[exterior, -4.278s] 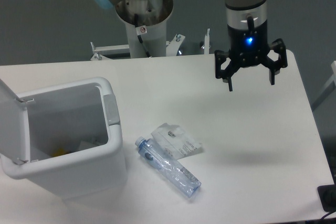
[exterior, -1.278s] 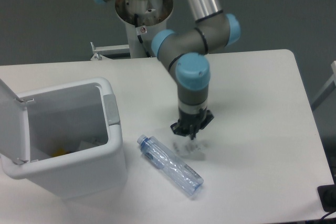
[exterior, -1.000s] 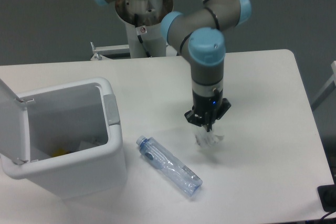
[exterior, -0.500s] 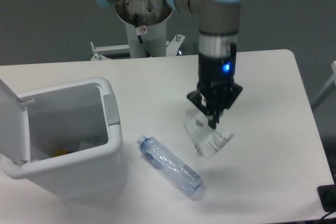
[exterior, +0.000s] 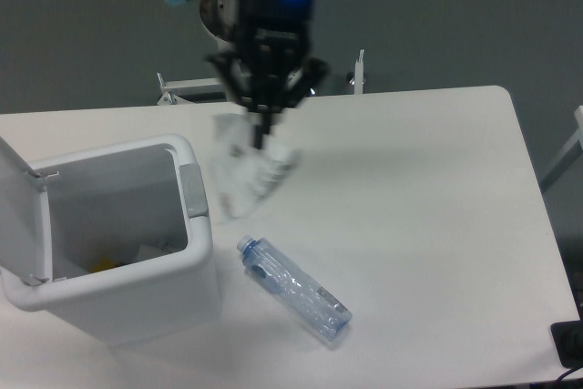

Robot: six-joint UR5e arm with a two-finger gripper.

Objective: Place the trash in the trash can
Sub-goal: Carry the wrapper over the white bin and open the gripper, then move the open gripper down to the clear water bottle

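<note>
Leftmost, the large white rectangular plastic trash can point(exterior: 196, 266) stands lid-open on the white desk point(exterior: 437, 207). Just right of its rim, the tool point(exterior: 261, 130) hangs clamped on the crumpled white wrapper point(exterior: 244, 170), not yet over the opening. Further right, the crushed clear plastic bottle point(exterior: 293, 287) lies untouched, so neither piece is binned.
</note>
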